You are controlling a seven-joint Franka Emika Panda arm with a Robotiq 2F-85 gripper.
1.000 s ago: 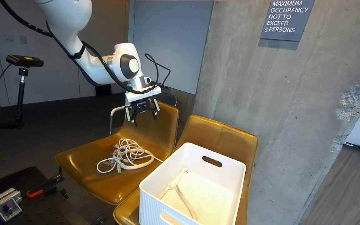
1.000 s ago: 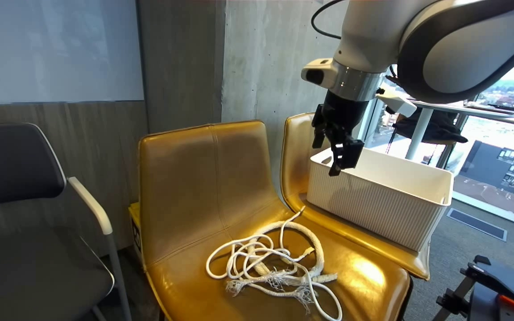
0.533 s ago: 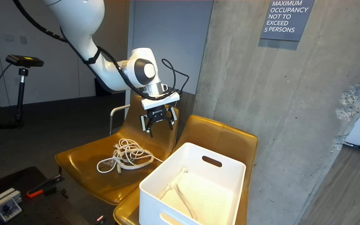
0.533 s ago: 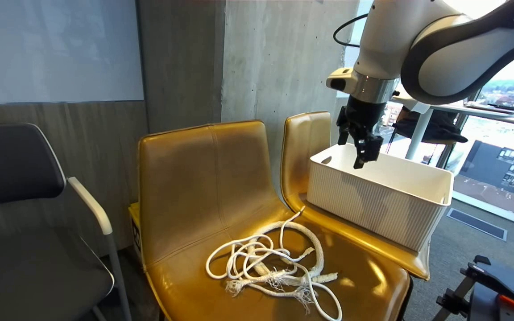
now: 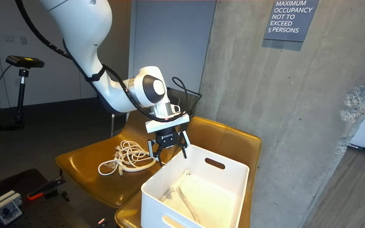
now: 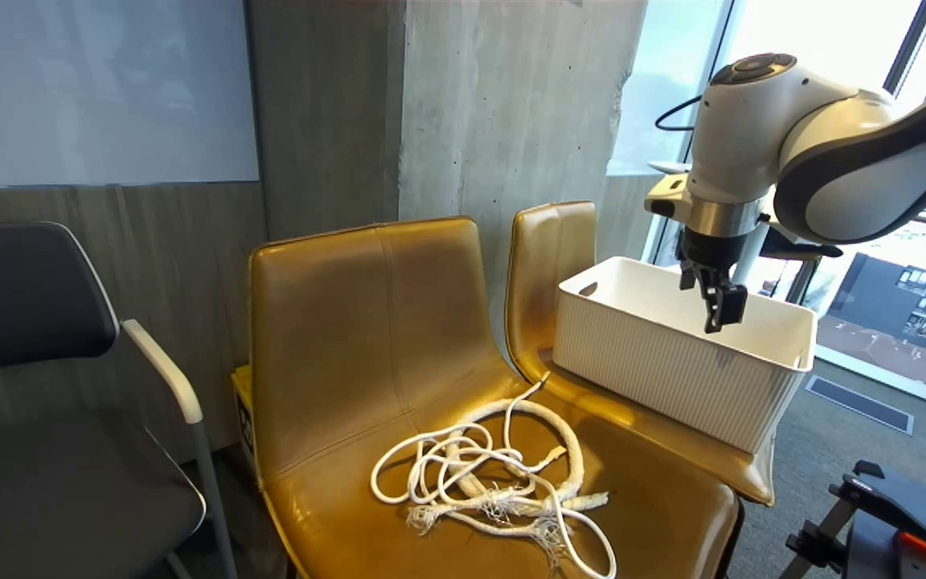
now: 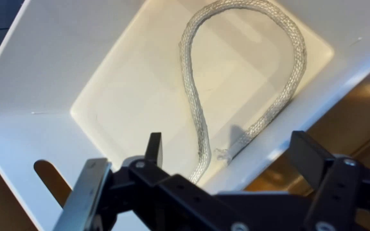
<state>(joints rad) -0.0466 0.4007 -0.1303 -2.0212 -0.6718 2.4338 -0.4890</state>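
My gripper (image 5: 173, 161) is open and empty, above the near long rim of the white ribbed bin (image 5: 155, 207). In another exterior view the gripper (image 6: 698, 307) hangs at the bin (image 6: 656, 370). In the wrist view the gripper's fingers (image 7: 226, 138) stand wide apart, one over the inside of the bin and one outside its rim. A thick pale braided rope (image 7: 189, 77) lies in a loop on the bin floor, below the fingers and not touched. A tangled bundle of white rope (image 6: 575, 462), thick and thin with frayed ends, lies on the brown chair seat beside the bin.
The bin stands on a second brown chair (image 5: 233, 136), next to the brown chair (image 6: 350, 322) with the bundle. A concrete column (image 5: 290, 110) rises behind. A dark table with an orange-handled clamp (image 5: 36, 196), a camera stand (image 5: 21, 95) and a grey armchair (image 6: 29, 297) are around.
My gripper has moved from over the brown chair with the rope bundle to the bin's edge, and lower over the last half second. It stays open. The ropes and bin have not moved.
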